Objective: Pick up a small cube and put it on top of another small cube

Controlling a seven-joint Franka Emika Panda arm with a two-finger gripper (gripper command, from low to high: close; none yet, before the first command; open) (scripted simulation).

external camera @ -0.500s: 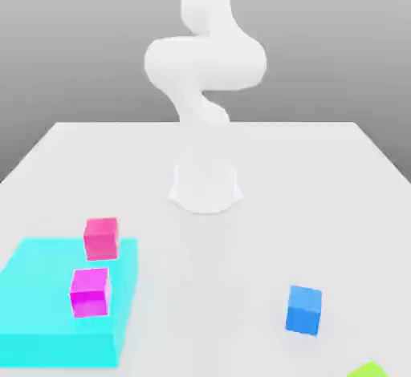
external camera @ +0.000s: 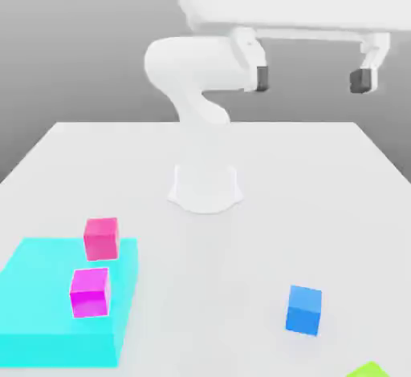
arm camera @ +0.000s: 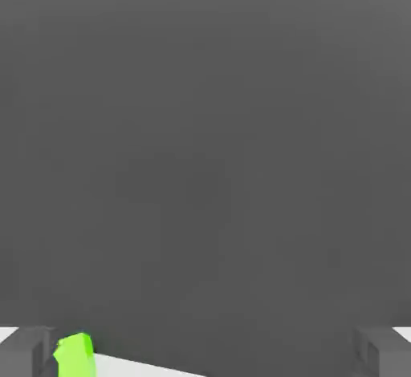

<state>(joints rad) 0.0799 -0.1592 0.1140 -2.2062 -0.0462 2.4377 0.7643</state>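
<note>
The small lime-green cube (external camera: 368,370) lies at the table's front edge on the exterior view's right, cut off by the frame. It also appears in the hand view as the lime-green cube (arm camera: 75,355), close to one fingertip. The small bright blue cube (external camera: 304,310) sits a little behind it and to its left on the table. My gripper (external camera: 311,79) hangs high above the table, well above both cubes, open wide with nothing between its fingers (external camera: 261,77).
A flat cyan block (external camera: 48,319) lies at the front left, with a magenta cube (external camera: 89,292) on it and a pink cube (external camera: 101,238) at its back edge. The arm's white base (external camera: 205,187) stands mid-table.
The hand has come into the exterior view at the top right, fingers spread and hanging down. The cubes have not moved.
</note>
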